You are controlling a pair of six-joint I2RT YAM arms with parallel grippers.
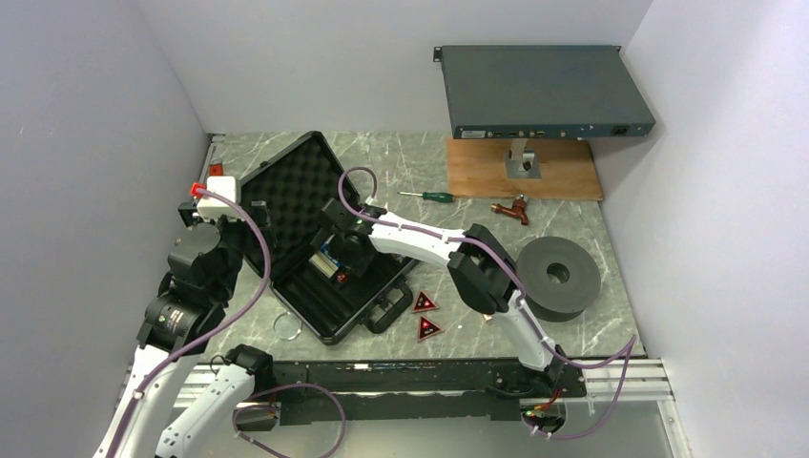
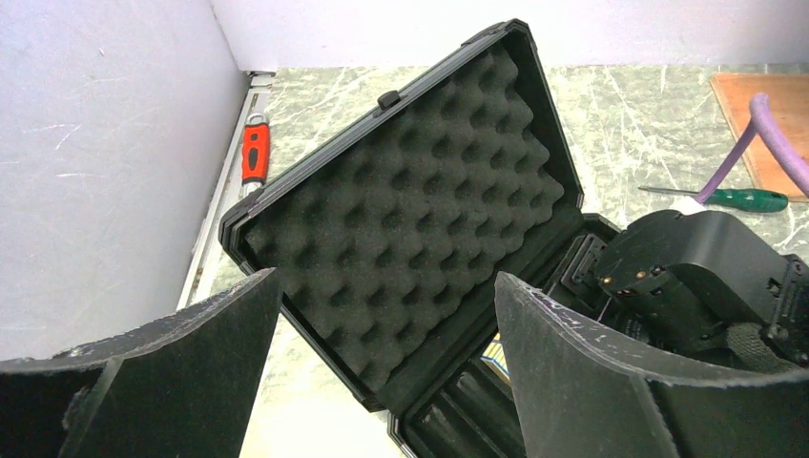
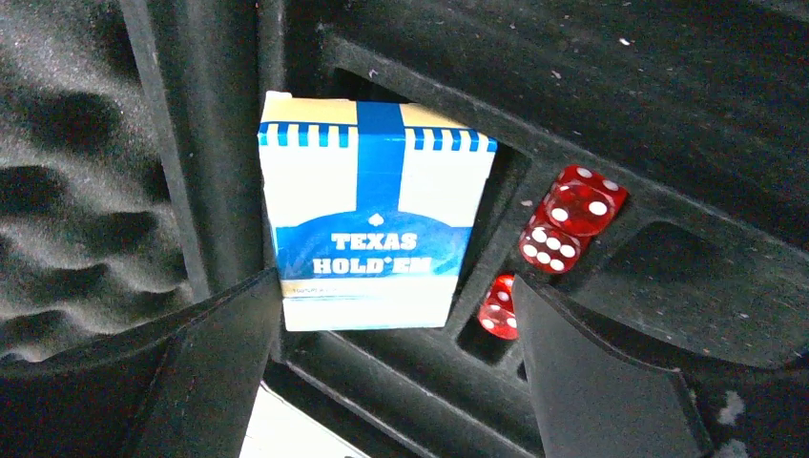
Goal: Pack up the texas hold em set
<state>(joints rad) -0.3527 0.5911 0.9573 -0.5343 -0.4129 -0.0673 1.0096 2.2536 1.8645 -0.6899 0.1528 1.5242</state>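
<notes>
The black briefcase (image 1: 329,305) of the texas hold em set lies open on the table, its egg-crate foam lid (image 2: 410,219) leaning back. My right gripper (image 3: 396,279) hangs open over the tray (image 1: 336,260). A blue "Texas Hold'em" card deck (image 3: 372,229) stands in a tray slot just beyond the fingertips. The right finger stands clear of it. Red dice (image 3: 572,219) sit in the pocket beside the deck. Two red-black triangular tokens (image 1: 425,303) lie on the table right of the case. My left gripper (image 2: 386,277) is open and empty, facing the lid from the case's left side (image 1: 224,215).
A grey rack-mount box (image 1: 544,91) stands over a wooden board (image 1: 563,172) at the back right. A green screwdriver (image 1: 429,196) and a brown tool (image 1: 510,208) lie near it. A black round disc (image 1: 558,277) sits right of my right arm. A red-handled tool (image 2: 253,153) lies by the left wall.
</notes>
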